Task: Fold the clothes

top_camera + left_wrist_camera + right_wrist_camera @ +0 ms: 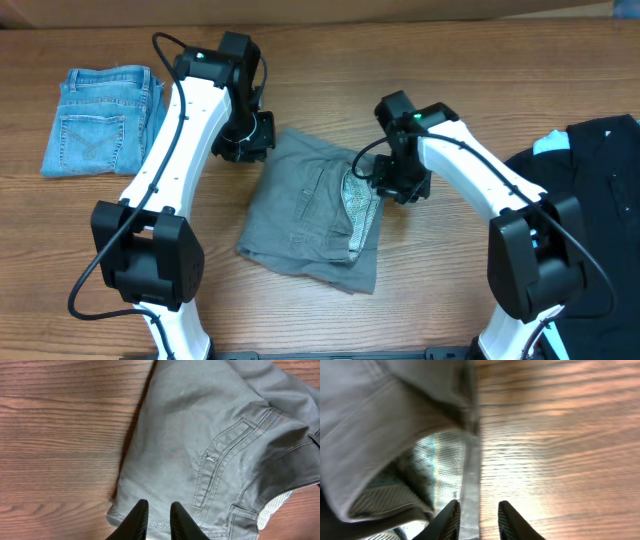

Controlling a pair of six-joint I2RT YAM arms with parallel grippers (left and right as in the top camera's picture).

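The grey shorts point(310, 210) lie rumpled beside the denim shorts point(100, 120). The left gripper point(157, 520) is nearly closed at the grey shorts' edge, though I cannot tell if it grips them. The right gripper point(479, 522) gapes beside their waistband, so closing may miss and bunch the fold.

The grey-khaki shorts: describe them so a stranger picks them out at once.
On the wooden table, look at the middle. The grey-khaki shorts lie there. Unlike the blue denim shorts at left and the black garment at right, they show checked lining along one edge.
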